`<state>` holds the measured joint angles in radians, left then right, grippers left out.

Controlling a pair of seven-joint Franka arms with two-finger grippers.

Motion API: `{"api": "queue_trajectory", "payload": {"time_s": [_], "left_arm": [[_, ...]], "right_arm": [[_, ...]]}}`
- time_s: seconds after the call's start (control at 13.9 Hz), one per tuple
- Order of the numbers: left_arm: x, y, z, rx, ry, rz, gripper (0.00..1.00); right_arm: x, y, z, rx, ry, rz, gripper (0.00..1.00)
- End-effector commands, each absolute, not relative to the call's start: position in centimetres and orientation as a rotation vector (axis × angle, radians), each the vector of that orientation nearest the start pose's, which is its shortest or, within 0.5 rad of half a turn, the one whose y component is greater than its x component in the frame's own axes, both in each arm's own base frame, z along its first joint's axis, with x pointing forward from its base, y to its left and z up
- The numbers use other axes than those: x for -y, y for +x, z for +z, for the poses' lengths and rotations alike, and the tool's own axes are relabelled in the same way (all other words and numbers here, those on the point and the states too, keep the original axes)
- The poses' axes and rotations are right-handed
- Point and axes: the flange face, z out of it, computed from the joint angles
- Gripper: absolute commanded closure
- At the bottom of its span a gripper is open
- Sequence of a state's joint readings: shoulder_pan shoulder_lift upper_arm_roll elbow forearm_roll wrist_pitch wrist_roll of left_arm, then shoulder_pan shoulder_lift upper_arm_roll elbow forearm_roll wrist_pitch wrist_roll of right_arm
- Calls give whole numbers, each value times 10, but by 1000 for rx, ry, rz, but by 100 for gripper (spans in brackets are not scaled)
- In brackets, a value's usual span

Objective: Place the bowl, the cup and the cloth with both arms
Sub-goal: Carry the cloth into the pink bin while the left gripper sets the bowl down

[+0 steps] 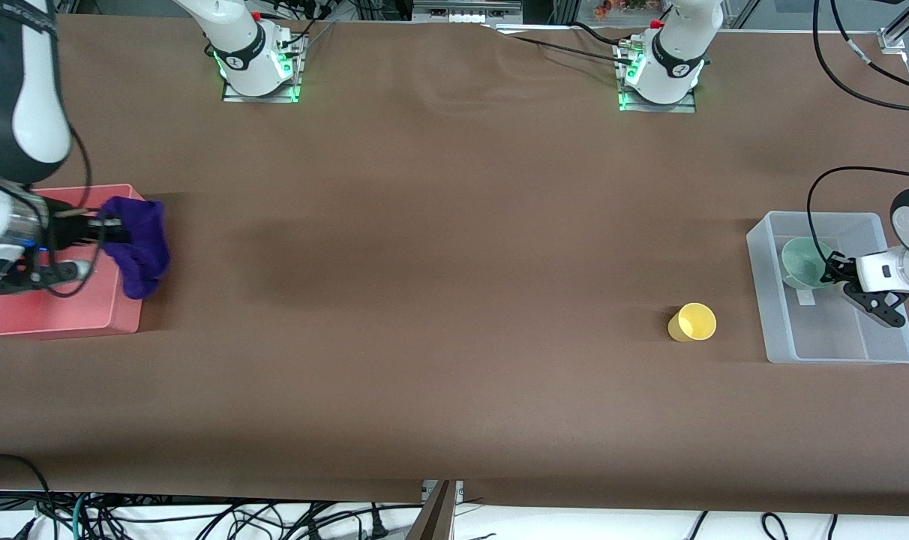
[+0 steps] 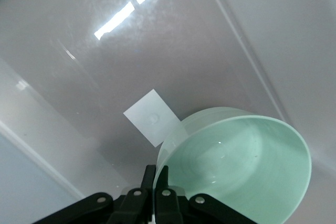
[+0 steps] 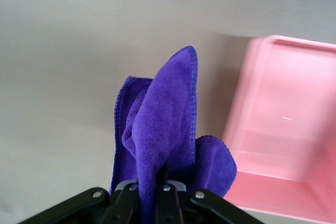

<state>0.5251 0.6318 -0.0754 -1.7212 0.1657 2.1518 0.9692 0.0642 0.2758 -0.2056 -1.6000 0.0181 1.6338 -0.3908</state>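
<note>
My left gripper [image 1: 828,271] is shut on the rim of the mint-green bowl [image 1: 803,262] and holds it tilted over the clear plastic bin [image 1: 769,300]. In the left wrist view the bowl [image 2: 241,161] hangs above the bin floor [image 2: 131,51], its rim pinched by my left gripper [image 2: 159,174]. My right gripper [image 1: 108,231] is shut on the purple cloth [image 1: 139,247], which hangs over the edge of the pink bin [image 1: 64,315]. The right wrist view shows the cloth [image 3: 157,129] beside the pink bin [image 3: 283,129]. The yellow cup [image 1: 693,322] lies on the table beside the clear bin.
The brown table [image 1: 424,262] stretches between the two bins. The arm bases stand along the table's edge farthest from the front camera. Cables lie off the table's near edge.
</note>
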Motion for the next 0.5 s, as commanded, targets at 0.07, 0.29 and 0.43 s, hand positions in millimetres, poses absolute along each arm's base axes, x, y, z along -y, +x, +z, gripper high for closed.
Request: {"api": "queue_trajectory", "payload": {"time_s": [0.07,0.29,0.43], "left_arm": [[-296,585,205,-986,-3036,315,48],[-295,584,205,-987,-3040,322,25],[-295,585,212,-985,-3038,322,23]], "right_arm": [[148,600,461,519,-3079,420,100],[187,591,447,482,-3088,423,100],[207,590,419,475,-3085,445,100]]}}
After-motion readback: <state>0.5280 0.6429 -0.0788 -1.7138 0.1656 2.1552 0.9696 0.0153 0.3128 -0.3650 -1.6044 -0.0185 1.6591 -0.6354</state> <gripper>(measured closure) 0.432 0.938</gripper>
